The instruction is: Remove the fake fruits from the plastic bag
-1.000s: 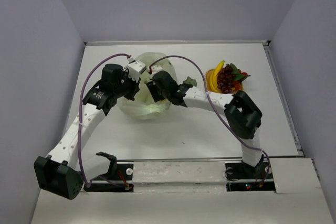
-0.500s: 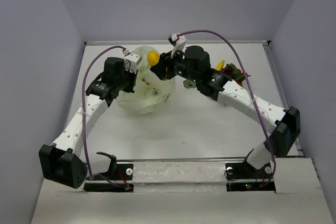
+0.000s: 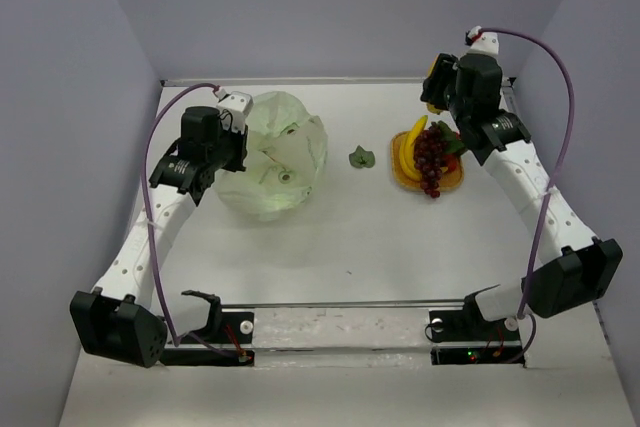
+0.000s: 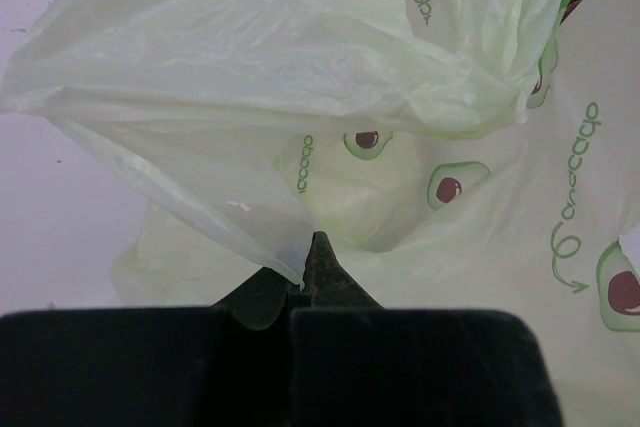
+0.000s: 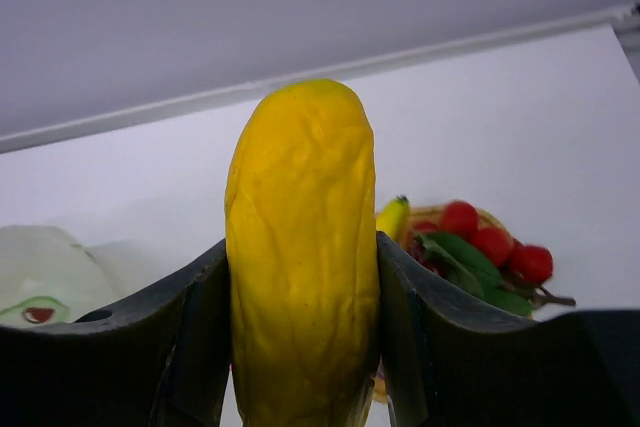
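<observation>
The left gripper [image 3: 237, 137] is pinched together on a thin fold of the plastic bag [image 3: 275, 157]. In the left wrist view the two fingertips [image 4: 318, 262] meet with the film caught between them and pulled taut. The bag sits bunched on the table [image 3: 350, 237] toward its far left corner. Its pale green skin [image 4: 300, 67] is printed with halved avocado drawings with red-brown pits [image 4: 448, 187], and beside them green lettering [image 4: 576, 177] that appears to read "avocado".

The right gripper [image 3: 437, 87] is raised near the far right corner and clamped on a yellow-orange oblong fruit [image 5: 300, 267]. The fruit stands upright between the two dark fingers [image 5: 190, 337], its wrinkled top well above them.

Below that gripper, close to the far right corner, the orange woven mat [image 3: 452, 180] carries the yellow bananas [image 3: 408, 145], the dark grape bunch [image 3: 430, 157] and the red pieces with green leaves [image 5: 490, 242]. A loose green leaf [image 3: 360, 157] lies flat on the table between the bag and the mat, touching neither.
</observation>
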Motion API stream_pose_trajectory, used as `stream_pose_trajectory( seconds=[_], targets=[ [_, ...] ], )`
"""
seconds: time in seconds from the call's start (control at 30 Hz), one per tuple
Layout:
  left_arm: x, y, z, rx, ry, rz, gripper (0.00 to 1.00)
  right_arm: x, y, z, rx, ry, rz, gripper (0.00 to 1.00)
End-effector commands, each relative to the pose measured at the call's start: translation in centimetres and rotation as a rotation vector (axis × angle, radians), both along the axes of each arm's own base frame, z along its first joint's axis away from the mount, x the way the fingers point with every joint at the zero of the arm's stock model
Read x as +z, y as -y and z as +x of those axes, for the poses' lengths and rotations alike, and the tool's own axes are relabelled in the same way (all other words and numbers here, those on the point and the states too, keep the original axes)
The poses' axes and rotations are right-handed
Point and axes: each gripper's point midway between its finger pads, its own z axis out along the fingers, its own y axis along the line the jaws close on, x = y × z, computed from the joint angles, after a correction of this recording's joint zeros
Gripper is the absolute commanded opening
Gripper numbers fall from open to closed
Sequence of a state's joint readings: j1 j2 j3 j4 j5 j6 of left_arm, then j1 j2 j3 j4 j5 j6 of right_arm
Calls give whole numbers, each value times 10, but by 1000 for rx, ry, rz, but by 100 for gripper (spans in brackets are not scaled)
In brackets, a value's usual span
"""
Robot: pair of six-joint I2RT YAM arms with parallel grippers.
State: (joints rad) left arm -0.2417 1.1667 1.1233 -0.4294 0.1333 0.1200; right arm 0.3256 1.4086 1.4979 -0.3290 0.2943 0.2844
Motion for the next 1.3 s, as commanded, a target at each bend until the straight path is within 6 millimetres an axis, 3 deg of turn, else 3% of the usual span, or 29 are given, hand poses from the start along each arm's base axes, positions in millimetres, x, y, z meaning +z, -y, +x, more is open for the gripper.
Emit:
stream_pose_trajectory(
  seconds=[0.0,0.03,0.07,0.13,0.17,0.27,0.47,0.5,0.77,0.93,1.13,1.27],
  targets=[
    [16,4,-1,-10,57,-45,0,-62,61,-20,-221,-180,6,32],
    [16,4,-2,-10,58,-48,0,-84,74,-29,-267,-222,8,33],
    [17,5,-2,-11,60,-50,0,-83,81,-39,-300,-206,55,33],
    [17,5,-3,-16,63,-52,0,-100,100,-50,-360,-232,104,33],
    [15,5,-3,-17,59,-48,0,-124,100,-58,-370,-281,152,33],
    [12,7,-2,-23,52,-48,0,-158,111,-69,-428,-343,232,33],
    [7,6,-2,-20,37,-44,0,-191,122,-64,-458,-375,338,33],
    [8,5,-2,-19,39,-42,0,-206,131,-62,-478,-406,348,33],
    [3,4,-2,-16,30,-31,0,-232,131,-37,-399,-426,307,36],
    [-2,3,1,-15,17,-25,0,-249,131,-35,-387,-445,286,42],
    [2,5,5,-23,21,-22,0,-266,132,-36,-404,-461,290,66],
    [0,4,7,-23,14,-12,0,-266,128,-28,-381,-458,280,73]
  ],
)
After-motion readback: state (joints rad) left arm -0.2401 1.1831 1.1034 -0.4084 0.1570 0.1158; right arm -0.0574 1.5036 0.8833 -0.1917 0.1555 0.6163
